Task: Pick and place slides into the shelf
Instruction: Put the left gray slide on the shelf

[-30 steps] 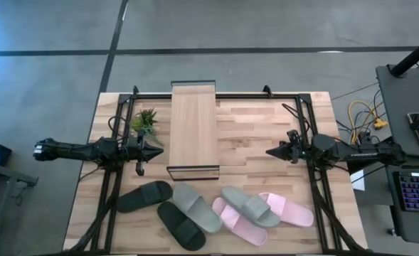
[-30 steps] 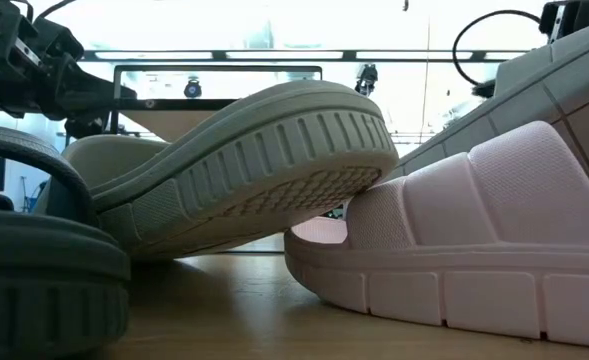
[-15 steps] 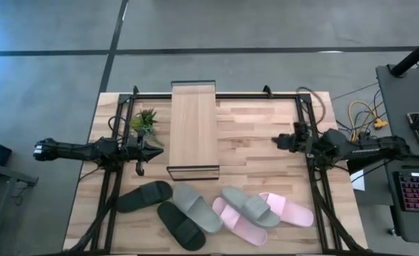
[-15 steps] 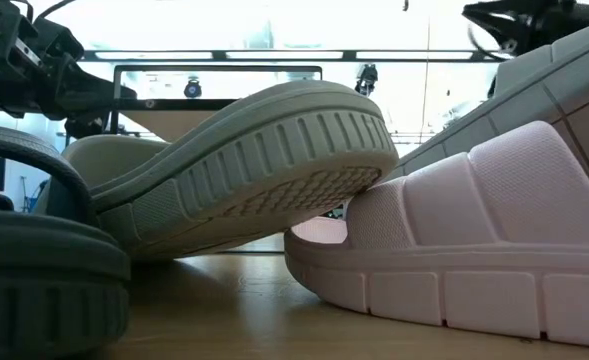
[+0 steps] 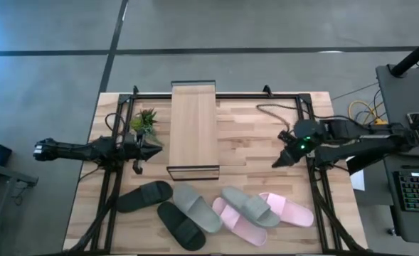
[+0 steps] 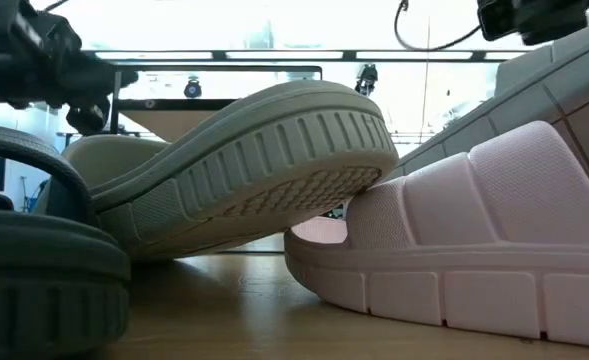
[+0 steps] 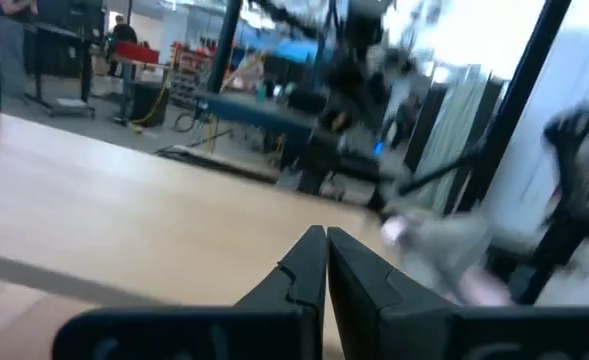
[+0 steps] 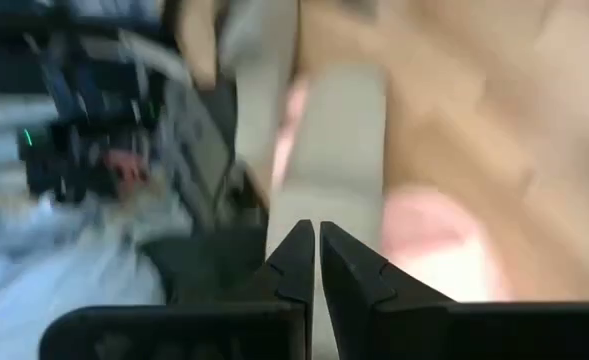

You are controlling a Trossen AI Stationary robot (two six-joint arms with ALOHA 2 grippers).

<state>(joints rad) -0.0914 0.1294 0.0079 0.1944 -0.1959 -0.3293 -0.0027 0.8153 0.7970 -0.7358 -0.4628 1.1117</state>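
The right tool hangs above the light wooden bench with its two dark fingers pressed together and nothing between them, as its wrist view shows. It tilts down toward the row of sandals. Nearest ahead of and below it lie the two pale pink foam slide sandals and a grey foam slide sandal resting across them. Farther from it, toward the other arm's side, come the second grey foam slide sandal and the two black foam slide sandals. None is on the rack yet.

The narrow shelf with a light plank top and thin black frame stands beside the right tool, between the two arms. The left tool, also pinched shut and empty, waits just beside the shelf's other long edge, near a small green potted plant.

The sandals look light, soft and springy, with ribbed soles, so they should neither slip much nor break. A thick sole would likely squash and twist in a narrow pinch. The wide strap arching over the footbed looks the better hold: open the fingers first, then close across the strap's crown, one finger under it. The grey one lying on top seems the easiest to lift free.
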